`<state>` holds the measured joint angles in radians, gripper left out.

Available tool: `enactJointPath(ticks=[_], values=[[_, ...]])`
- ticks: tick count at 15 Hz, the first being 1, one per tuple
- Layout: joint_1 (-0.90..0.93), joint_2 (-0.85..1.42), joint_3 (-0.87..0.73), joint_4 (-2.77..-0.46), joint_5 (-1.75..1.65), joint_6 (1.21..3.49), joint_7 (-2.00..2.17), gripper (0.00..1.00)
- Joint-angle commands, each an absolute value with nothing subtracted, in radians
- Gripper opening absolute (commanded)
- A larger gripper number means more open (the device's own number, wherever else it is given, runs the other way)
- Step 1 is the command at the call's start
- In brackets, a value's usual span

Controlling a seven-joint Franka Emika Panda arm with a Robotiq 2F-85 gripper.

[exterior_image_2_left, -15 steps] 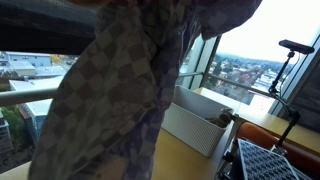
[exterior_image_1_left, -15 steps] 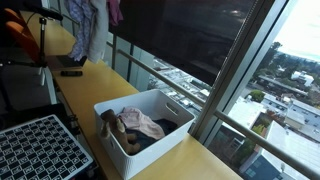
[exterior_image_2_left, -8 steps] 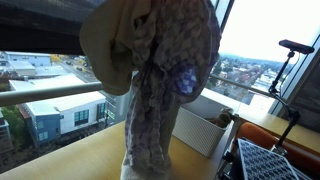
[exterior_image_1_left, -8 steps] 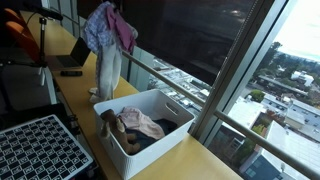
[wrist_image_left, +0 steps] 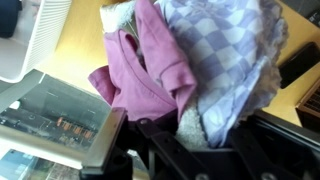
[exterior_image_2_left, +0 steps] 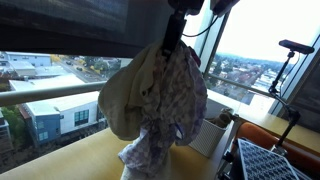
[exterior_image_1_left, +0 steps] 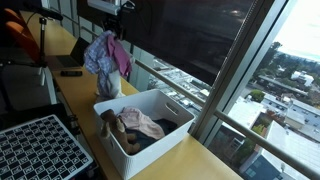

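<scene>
My gripper (exterior_image_1_left: 118, 12) is shut on a bundle of clothes (exterior_image_1_left: 107, 57): a blue and white checked cloth, a pink garment and a pale piece. The bundle hangs over the wooden counter just beside the white basket (exterior_image_1_left: 168, 134). In an exterior view the bundle (exterior_image_2_left: 160, 100) fills the middle, its lower end touching the counter, with the gripper (exterior_image_2_left: 178, 18) above it. In the wrist view the checked cloth (wrist_image_left: 225, 55) and the pink garment (wrist_image_left: 150, 70) bunch between the jaws (wrist_image_left: 195, 135). The basket holds more clothes (exterior_image_1_left: 135, 127).
A long wooden counter (exterior_image_1_left: 75, 85) runs along a glass window wall. A black and white checked board (exterior_image_1_left: 35, 150) lies at the near end. A laptop-like dark object (exterior_image_1_left: 70, 66) and an orange chair (exterior_image_1_left: 20, 40) stand further back. The basket also shows in an exterior view (exterior_image_2_left: 200, 130).
The gripper has lowered with the bundle of clothes. The clothes have dropped from high up to hanging just over the counter beside the basket, bunching lower.
</scene>
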<state>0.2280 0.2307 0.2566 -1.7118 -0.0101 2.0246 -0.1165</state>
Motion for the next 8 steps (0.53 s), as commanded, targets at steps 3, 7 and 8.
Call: enactJointPath(ticks=[3,7,8], values=[[0.233,0.219,0.252,-1.757,0.009,2.053,-0.126,0.4],[0.232,0.21,0.25,-1.781,-0.001,2.049,-0.135,0.62],[0.228,0.203,0.246,-1.785,-0.001,2.048,-0.137,0.69]])
